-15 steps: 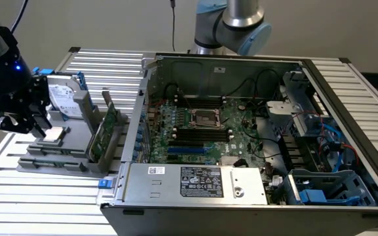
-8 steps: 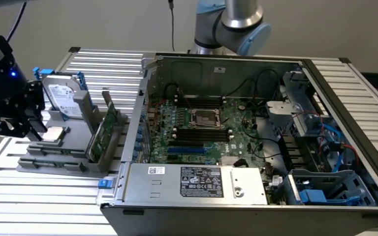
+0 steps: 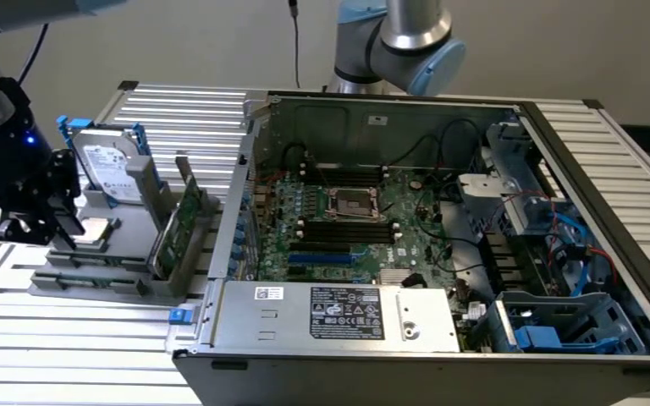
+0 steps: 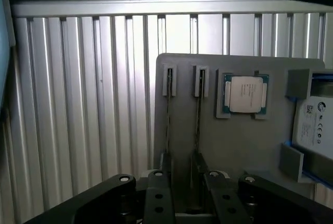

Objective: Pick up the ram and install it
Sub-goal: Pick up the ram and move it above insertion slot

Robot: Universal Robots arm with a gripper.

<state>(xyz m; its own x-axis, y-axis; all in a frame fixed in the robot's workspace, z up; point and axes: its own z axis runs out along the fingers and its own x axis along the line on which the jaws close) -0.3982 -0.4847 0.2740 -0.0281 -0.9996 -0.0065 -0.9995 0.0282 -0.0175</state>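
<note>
At the exterior view's left, your gripper (image 3: 41, 227) hangs over the grey holder (image 3: 99, 283) on the bench (image 3: 65, 347), fingers apart, holding nothing. The ram (image 4: 198, 117) stands on its thin edge in a holder slot just beyond the gripper, its long side pointing straight away from it. The computer case (image 3: 415, 330) sits right.

Greys and silvers, broken by green and blue.
The ribbed table (image 4: 78, 104) is silver, the holder (image 4: 234, 146) plain grey, the gripper (image 4: 183, 182) black, the processor (image 4: 245, 95) silver rimmed in teal-green, the hard drive (image 3: 108, 161) silver with blue rails (image 3: 138, 139), and the motherboard (image 3: 354, 254) green with black slots (image 3: 348, 228).
</note>
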